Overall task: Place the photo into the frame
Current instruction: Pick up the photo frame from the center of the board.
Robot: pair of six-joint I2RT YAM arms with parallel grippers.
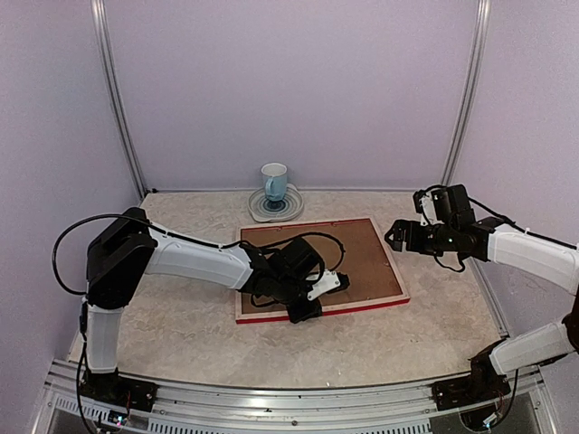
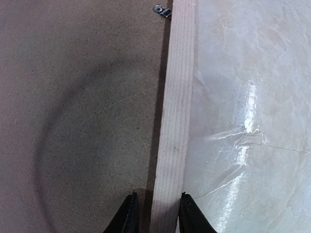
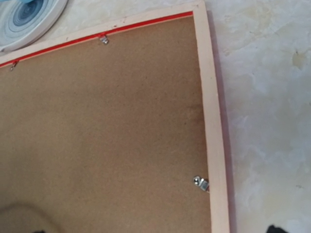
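Note:
The frame (image 1: pixel 362 307) lies face down in the middle of the table, pale wood reverse up and a red edge along its near side. The brown backing board (image 1: pixel 362 258) fills it. The photo is hidden or out of view. My left gripper (image 1: pixel 308 307) is low at the frame's near rail. In the left wrist view its open fingers (image 2: pixel 158 213) straddle the wood rail (image 2: pixel 175 121), one tip over the backing board (image 2: pixel 73 121) and one at the rail's outer side. My right gripper (image 1: pixel 394 237) hovers open and empty above the frame's right rail (image 3: pixel 211 121).
A blue and white mug (image 1: pixel 274 181) stands on a saucer (image 1: pixel 276 208) behind the frame; the saucer also shows in the right wrist view (image 3: pixel 24 19). Small metal tabs (image 3: pixel 200 183) sit along the frame's inner edge, one in the left wrist view (image 2: pixel 163 9). Enclosure walls surround the table.

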